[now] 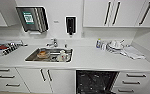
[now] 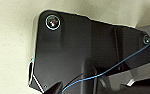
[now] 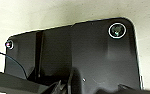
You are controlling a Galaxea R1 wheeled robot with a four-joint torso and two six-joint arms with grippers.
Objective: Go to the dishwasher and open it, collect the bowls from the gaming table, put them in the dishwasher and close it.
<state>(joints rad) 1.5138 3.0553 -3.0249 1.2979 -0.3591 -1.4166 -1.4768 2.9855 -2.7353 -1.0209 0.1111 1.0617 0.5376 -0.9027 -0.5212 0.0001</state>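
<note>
Below the white countertop (image 1: 101,60), at the head view's lower right, the dishwasher (image 1: 95,82) stands open as a dark cavity with rack wire faintly glinting inside. White drawers with dark bar handles (image 1: 136,81) flank it on one side and white cabinet doors (image 1: 47,80) on the other, each touching its edge. The counter's front edge runs unbroken across the picture, just above the opening. Set into the counter well to the left is a steel sink (image 1: 31,57) holding an orange-brown dish (image 1: 43,54) and some pale crockery (image 1: 62,56), with the tap (image 1: 53,42) behind it. A dish rack (image 1: 4,48) sits at the far left end of the counter. At the right end are stacked white dishes (image 1: 116,45), a small bottle (image 1: 98,43) and a folded cloth (image 1: 132,53) near the corner wall. Between sink and dishes the worktop lies bare. Upper cabinets (image 1: 111,12) hang above, with a paper dispenser (image 1: 32,18) and a soap dispenser (image 1: 70,25) on the wall.

From the left wrist, the robot's dark plate hangs over pale speckled floor (image 2: 11,37), with a thin blue cable (image 2: 121,62) crossing it; whether the left gripper's fingers are spread or closed I cannot tell.

From the right wrist, the same kind of plate lies over pale floor (image 3: 41,12), and the right gripper's fingers likewise cannot be judged.
</note>
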